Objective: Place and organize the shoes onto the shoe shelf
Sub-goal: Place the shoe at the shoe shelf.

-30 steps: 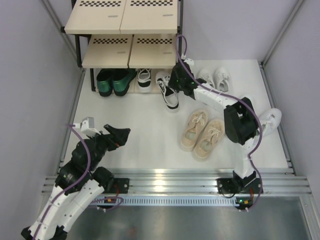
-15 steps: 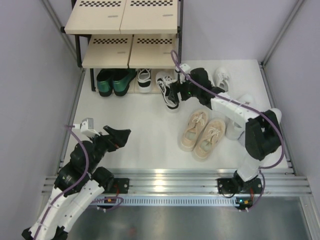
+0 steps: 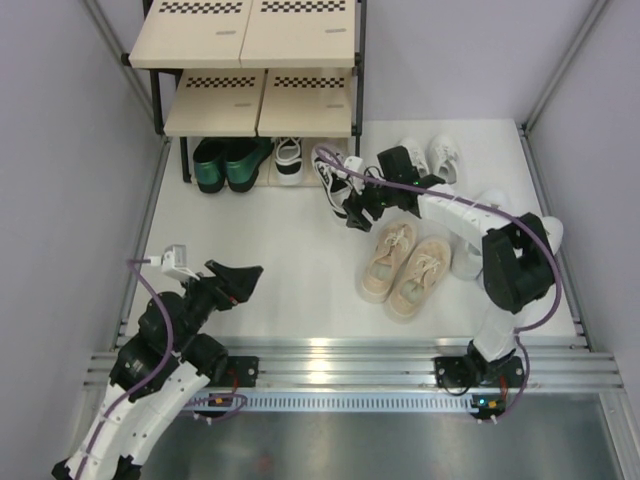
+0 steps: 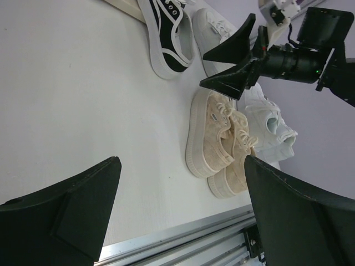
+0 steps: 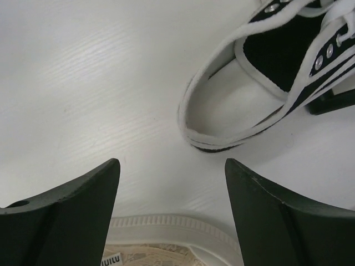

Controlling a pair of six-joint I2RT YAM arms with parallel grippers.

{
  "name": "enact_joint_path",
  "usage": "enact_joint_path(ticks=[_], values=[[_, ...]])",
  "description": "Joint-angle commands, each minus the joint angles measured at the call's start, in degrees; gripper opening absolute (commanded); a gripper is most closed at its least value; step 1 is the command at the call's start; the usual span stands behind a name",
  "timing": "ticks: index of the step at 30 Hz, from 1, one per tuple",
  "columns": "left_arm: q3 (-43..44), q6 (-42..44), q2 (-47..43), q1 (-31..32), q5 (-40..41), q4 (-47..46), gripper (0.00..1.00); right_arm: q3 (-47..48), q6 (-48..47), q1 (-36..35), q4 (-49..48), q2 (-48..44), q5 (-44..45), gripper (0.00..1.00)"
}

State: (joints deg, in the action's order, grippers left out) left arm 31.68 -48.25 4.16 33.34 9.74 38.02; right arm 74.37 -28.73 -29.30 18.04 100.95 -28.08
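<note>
Left gripper (image 3: 240, 282) hovers spread wide and empty over the white surface (image 3: 290, 250) at the near left. Beyond it, the black-framed shoe shelf with beige boards (image 3: 255, 100) has the dark green shoes (image 3: 225, 165) and one black-and-white laced sneaker (image 3: 288, 160) on its lowest level. The other black-and-white sneaker (image 3: 330, 175) lies only partly on the shelf. At its heel hangs the right gripper (image 3: 358, 207), fingers apart, holding nothing. Beige laced sneakers (image 3: 405, 262) sit side by side nearer the arms, and small white sneakers (image 3: 432, 155) lie farther right.
</note>
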Motion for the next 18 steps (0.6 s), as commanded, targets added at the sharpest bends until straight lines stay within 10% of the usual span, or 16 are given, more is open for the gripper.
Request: enact_joint_path(ticks=[1,18], values=[[-0.57,-1.05,-1.09,-0.21,-1.39,-0.93,0.98,4.72,2.71,0.47,-1.25,3.63,3.10,0.76],[-0.48,-2.64,-0.82,-0.21,-0.42,-1.02,0.98,8.68,10.27,-0.06,-8.72,12.60,9.71,0.58]])
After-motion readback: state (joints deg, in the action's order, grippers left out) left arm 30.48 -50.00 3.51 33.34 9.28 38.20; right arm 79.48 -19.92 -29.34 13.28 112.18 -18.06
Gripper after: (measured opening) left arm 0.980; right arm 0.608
